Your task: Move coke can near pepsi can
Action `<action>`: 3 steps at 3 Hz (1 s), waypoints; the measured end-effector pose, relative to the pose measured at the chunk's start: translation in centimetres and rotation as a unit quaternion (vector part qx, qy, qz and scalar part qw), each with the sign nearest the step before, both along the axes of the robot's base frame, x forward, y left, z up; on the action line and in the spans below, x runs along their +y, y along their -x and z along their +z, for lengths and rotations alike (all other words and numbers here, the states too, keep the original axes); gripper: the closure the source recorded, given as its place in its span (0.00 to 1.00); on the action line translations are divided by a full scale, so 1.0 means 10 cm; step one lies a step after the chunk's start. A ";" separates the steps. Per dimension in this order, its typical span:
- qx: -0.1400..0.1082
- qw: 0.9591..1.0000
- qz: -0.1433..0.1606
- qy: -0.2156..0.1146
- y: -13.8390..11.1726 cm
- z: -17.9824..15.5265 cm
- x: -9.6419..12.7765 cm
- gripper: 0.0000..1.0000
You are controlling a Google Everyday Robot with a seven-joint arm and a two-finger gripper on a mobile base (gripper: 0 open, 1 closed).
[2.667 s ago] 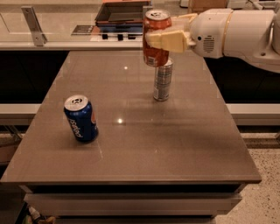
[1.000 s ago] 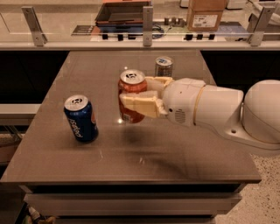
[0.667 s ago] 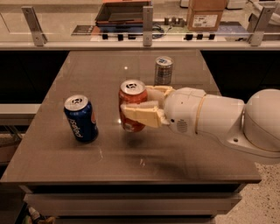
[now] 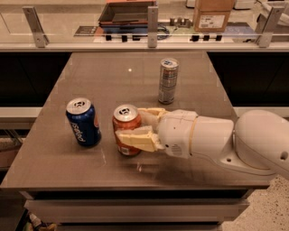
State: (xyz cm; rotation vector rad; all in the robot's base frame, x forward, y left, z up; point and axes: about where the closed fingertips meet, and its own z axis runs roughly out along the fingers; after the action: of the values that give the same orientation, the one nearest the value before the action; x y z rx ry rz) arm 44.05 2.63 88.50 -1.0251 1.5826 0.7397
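Observation:
The orange-red coke can [image 4: 126, 127] stands upright on the grey table [image 4: 113, 81], a short gap to the right of the dark blue pepsi can [image 4: 83, 122]. My gripper [image 4: 137, 124] reaches in from the right, its cream fingers [image 4: 137, 138] closed around the coke can's body. The pepsi can stands upright near the table's front left, untouched.
A taller slim silver-grey can [image 4: 168, 80] stands behind my arm at the table's middle right. A counter with a dark tray [image 4: 128, 12], a cardboard box [image 4: 213, 14] and metal rail posts runs along the back. The table's front edge is close below the cans.
My gripper has carried the coke can down and left from above the silver-grey can to the table surface beside the pepsi can.

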 end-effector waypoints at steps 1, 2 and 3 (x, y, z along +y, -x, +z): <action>0.000 1.000 0.000 0.000 0.00 0.00 0.00 1.00; -0.001 1.000 0.002 0.001 0.01 0.00 0.02 0.82; -0.002 1.000 0.004 0.003 0.02 0.01 0.04 0.59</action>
State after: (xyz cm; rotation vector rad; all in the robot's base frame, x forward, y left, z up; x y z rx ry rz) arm 43.89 3.05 88.62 -1.0358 1.5794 0.7385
